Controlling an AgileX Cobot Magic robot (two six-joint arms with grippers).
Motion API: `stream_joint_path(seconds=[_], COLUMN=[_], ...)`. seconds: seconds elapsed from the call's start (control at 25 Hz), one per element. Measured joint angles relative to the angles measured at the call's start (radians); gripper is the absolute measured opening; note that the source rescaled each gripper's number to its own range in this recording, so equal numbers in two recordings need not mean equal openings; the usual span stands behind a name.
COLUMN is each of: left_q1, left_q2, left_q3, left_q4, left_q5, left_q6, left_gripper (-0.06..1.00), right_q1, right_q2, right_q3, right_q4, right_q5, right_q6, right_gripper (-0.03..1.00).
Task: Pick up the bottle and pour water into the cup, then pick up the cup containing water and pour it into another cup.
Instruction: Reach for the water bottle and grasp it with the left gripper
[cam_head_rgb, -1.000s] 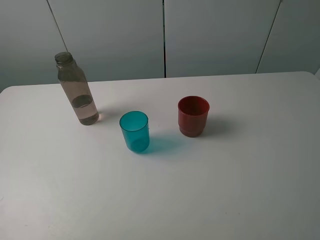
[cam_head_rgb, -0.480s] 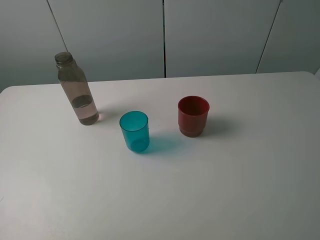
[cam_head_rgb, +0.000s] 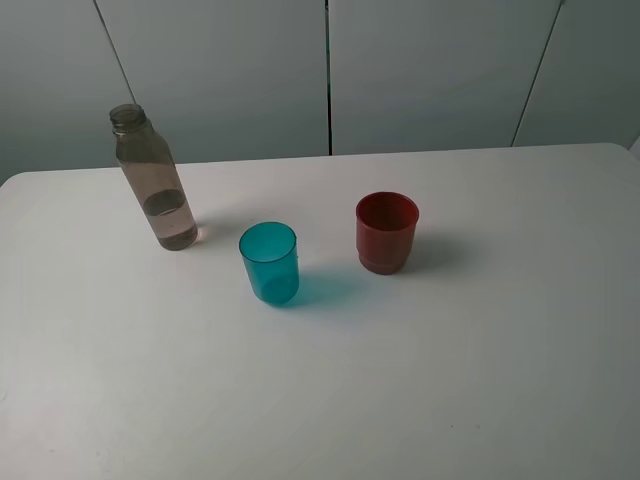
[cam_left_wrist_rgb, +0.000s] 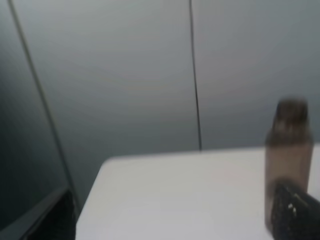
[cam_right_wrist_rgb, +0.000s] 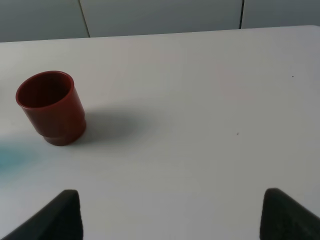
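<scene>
The bottle (cam_head_rgb: 155, 190) stands upright at the back left of the white table (cam_head_rgb: 450, 390), uncapped, with water in its lower part. The teal cup (cam_head_rgb: 269, 262) stands upright near the middle. The red cup (cam_head_rgb: 386, 232) stands upright to its right. No gripper shows in the exterior view. In the left wrist view the blurred bottle (cam_left_wrist_rgb: 287, 150) stands ahead of my left gripper (cam_left_wrist_rgb: 172, 220), which is open and apart from it. In the right wrist view my right gripper (cam_right_wrist_rgb: 172, 210) is open and empty, well short of the red cup (cam_right_wrist_rgb: 50, 107).
Grey wall panels (cam_head_rgb: 330, 70) rise behind the table's far edge. The table's left edge (cam_left_wrist_rgb: 92, 195) shows in the left wrist view, with a dark frame (cam_left_wrist_rgb: 35, 220) beyond it.
</scene>
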Motion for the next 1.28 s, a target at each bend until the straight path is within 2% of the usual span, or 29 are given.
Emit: stream_joint_path(seconds=[0.08, 0.16, 0.36, 0.68, 0.84, 1.0, 1.16, 1.28], left_q1=[0.000, -0.005, -0.071, -0.087, -0.089, -0.089, -0.089, -0.089], left_q2=[0.093, 0.203, 0.496, 0.891, 1.038, 1.217, 1.408, 1.526], left_q3=[-0.005, -0.005, 0.007, 0.010, 0.070, 0.133, 0.147, 0.147], left_q4=[-0.004, -0.004, -0.009, -0.127, -0.157, -0.137, -0.130, -0.167], left_q5=[-0.087, -0.115, -0.274, -0.547, -0.810, -1.067, -1.292, -1.448], left_q6=[0.000, 0.000, 0.000, -0.002, -0.002, -0.002, 0.019, 0.047], left_gripper=[1.00, 1.00, 1.00, 1.00, 1.00, 1.00, 1.00, 1.00], right_q1=[0.000, 0.000, 0.000, 0.000, 0.000, 0.000, 0.000, 0.000], right_q2=[0.000, 0.000, 0.000, 0.000, 0.000, 0.000, 0.000, 0.000], right_q3=[0.000, 0.000, 0.000, 0.000, 0.000, 0.000, 0.000, 0.000], right_q4=[0.000, 0.000, 0.000, 0.000, 0.000, 0.000, 0.000, 0.000], right_q5=[0.000, 0.000, 0.000, 0.000, 0.000, 0.000, 0.000, 0.000], right_q6=[0.000, 0.000, 0.006, 0.006, 0.006, 0.000, 0.000, 0.000], right_gripper=[1.00, 1.00, 1.00, 1.00, 1.00, 1.00, 1.00, 1.00])
